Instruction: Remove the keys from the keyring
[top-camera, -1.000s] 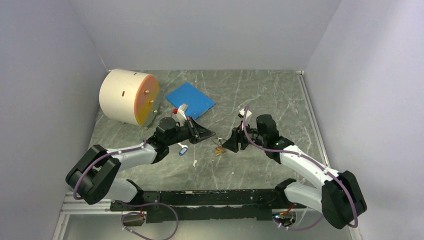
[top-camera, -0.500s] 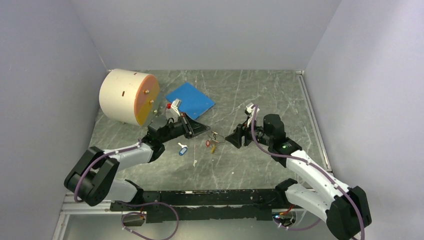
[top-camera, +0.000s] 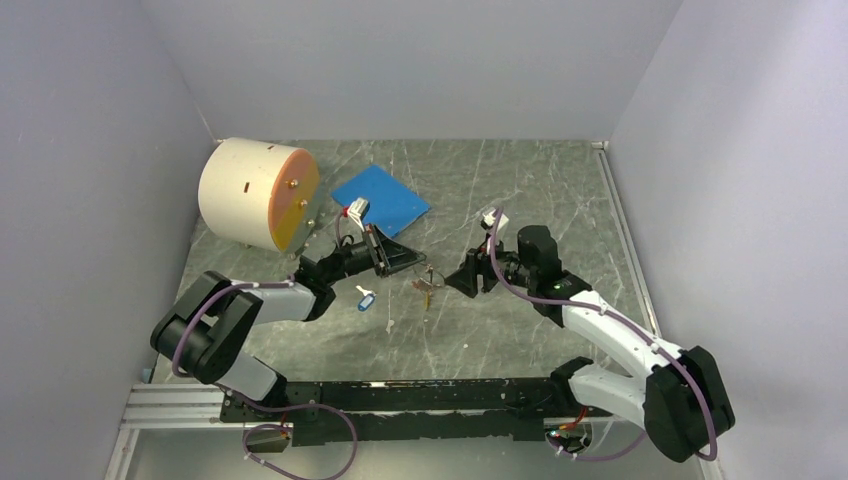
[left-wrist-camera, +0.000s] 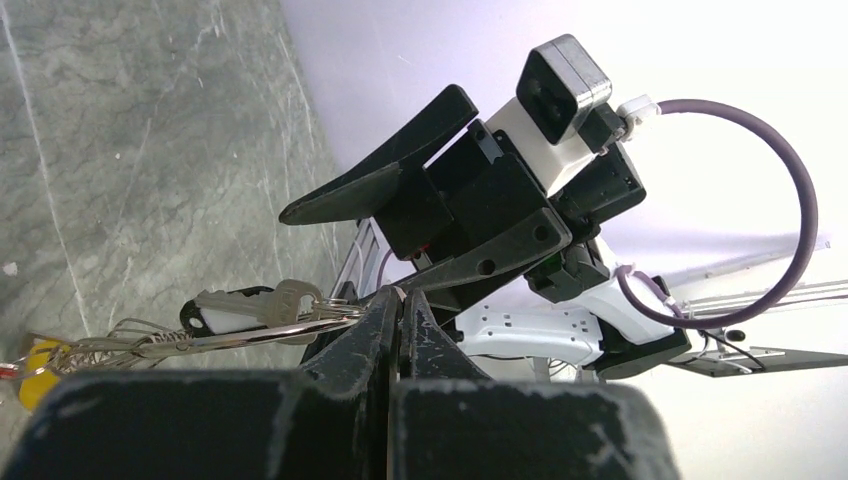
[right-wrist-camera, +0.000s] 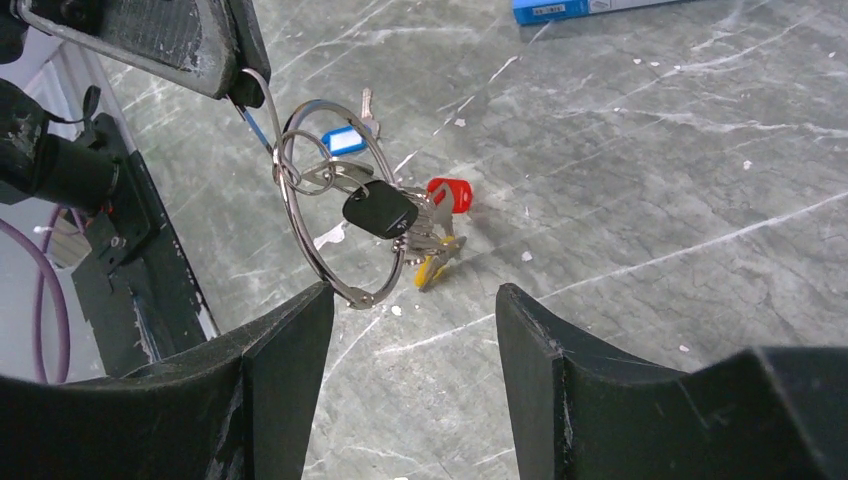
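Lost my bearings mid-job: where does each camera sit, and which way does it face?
Top: above, behind the bases, facing down on the table; left gripper, right gripper show.
Left wrist: along its shut fingers, pinching the keyring, toward the right gripper.
Right wrist: between its open fingers toward the keys hanging off the left gripper.
Shared: both wrist views show the keyring.

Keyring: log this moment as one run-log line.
left gripper: shut on keyring | right gripper: open, touching nothing | black-headed key, red-headed key: on keyring
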